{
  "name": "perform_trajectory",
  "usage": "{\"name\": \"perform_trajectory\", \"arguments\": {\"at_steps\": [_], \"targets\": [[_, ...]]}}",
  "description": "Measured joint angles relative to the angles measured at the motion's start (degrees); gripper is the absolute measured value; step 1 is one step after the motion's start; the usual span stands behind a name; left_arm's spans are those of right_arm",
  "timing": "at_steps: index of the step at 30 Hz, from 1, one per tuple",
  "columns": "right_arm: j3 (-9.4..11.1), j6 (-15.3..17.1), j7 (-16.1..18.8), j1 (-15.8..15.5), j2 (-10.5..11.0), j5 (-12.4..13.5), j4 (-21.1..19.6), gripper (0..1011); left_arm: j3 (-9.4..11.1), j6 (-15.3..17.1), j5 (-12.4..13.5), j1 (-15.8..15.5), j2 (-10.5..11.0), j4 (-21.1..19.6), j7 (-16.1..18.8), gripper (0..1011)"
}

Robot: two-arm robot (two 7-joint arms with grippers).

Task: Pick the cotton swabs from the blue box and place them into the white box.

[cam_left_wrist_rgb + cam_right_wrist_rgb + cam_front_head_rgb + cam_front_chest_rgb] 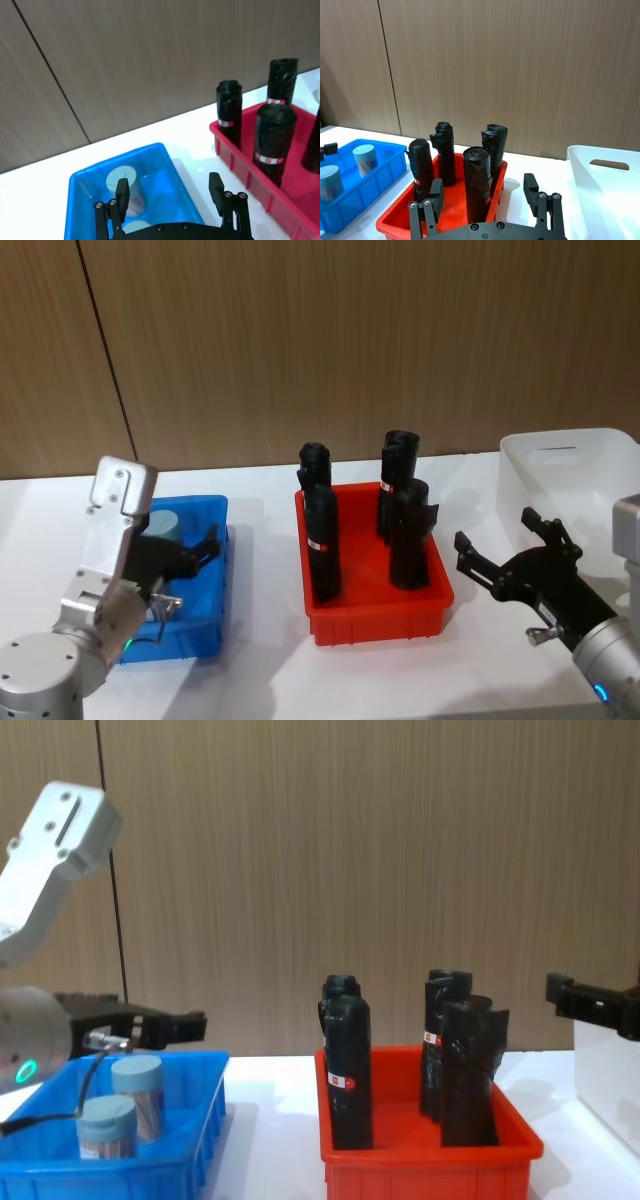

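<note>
Two cotton swab jars (126, 189) with grey-blue lids stand in the blue box (207, 620) at the table's left. In the chest view the jars (138, 1095) sit side by side, one nearer (107, 1127). My left gripper (195, 565) hovers open just above the blue box; in the left wrist view it (169, 190) has one finger in front of the far jar and holds nothing. The white box (580, 470) stands at the far right. My right gripper (500, 535) is open in the air between the red bin and the white box, and is empty (483, 189).
A red bin (375, 615) in the middle holds several tall black cylinders (322, 540) with red labels, rising well above its rim. A wood-panel wall closes the back. Bare white table lies between the bins and along the front.
</note>
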Motion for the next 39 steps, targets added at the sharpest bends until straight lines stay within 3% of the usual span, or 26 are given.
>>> {"name": "perform_trajectory", "arguments": {"at_steps": [20,39], "targets": [[0.00,0.00,0.00,0.00,0.00,0.00,0.00,1001,-2.26,0.60,-5.26,-1.26,-0.23,7.76,-2.05,1004],[0.00,0.00,0.00,0.00,0.00,0.00,0.00,1001,-3.22,-0.59,-6.71,-1.94,-0.45,12.85,-4.58,1004]]}}
